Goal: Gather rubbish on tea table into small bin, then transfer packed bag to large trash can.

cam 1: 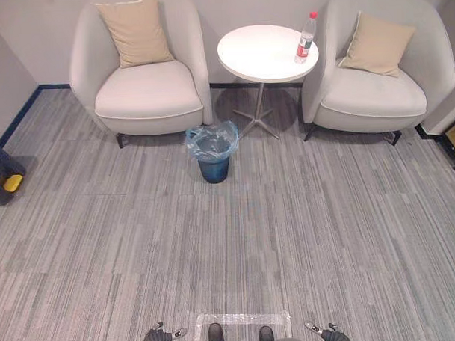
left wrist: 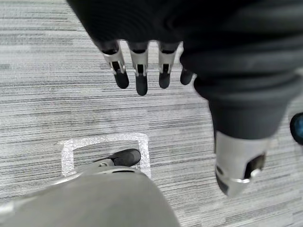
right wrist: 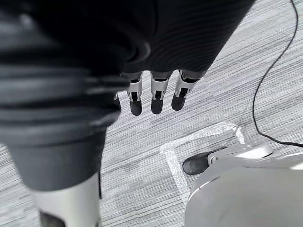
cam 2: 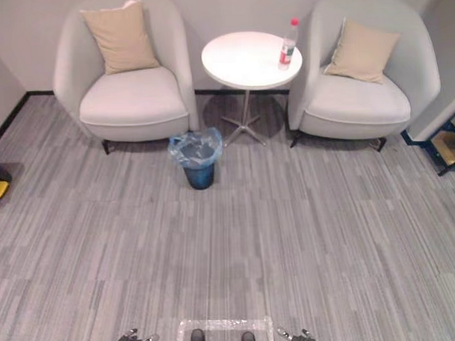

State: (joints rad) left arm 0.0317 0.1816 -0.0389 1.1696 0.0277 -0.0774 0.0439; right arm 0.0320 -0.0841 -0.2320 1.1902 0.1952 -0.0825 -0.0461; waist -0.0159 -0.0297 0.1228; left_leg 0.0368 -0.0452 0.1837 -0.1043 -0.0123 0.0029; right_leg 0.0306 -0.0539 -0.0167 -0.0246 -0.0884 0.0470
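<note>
Plainly our fingers hang straight and slightly apart on the left hand [left wrist: 140, 59] and right hand [right wrist: 156, 90], holding nothing. Well ahead, the bottle [cam 1: 306, 37] stands upright on the tea table [cam 1: 257, 53]; the small bin [cam 1: 213, 165] with its blue bag [cam 1: 226, 133] sits near its foot. We judge everything remains: gathering, bagging, transfer.

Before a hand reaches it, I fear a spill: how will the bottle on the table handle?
The red-capped bottle stands upright, tall and narrow, near the round table's rim, so a push probably tips it. Felled, its round body would likely roll. Clear plastic, so probably light.
</note>
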